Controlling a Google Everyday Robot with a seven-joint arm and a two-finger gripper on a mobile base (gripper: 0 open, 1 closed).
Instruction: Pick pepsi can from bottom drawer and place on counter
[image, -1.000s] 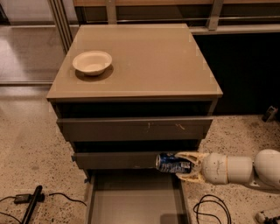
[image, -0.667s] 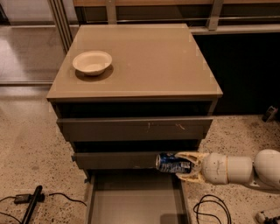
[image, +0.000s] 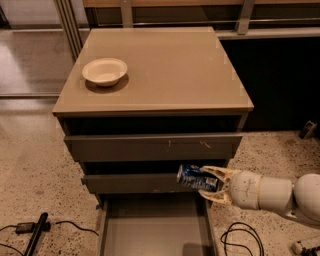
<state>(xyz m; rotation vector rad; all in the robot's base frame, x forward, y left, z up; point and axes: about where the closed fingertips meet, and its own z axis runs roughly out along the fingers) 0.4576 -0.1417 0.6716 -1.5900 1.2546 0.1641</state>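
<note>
The pepsi can, dark blue with light markings, lies sideways in my gripper, which is shut on it. The gripper reaches in from the right on a white arm and holds the can in the air, in front of the lower grey drawer front and above the open bottom drawer. The drawer's flat grey floor shows nothing lying on it. The tan counter is above, on top of the cabinet.
A white bowl sits on the counter's left side. Two grey drawer fronts stand above the open drawer. Black cables and a dark tool lie on the speckled floor on both sides.
</note>
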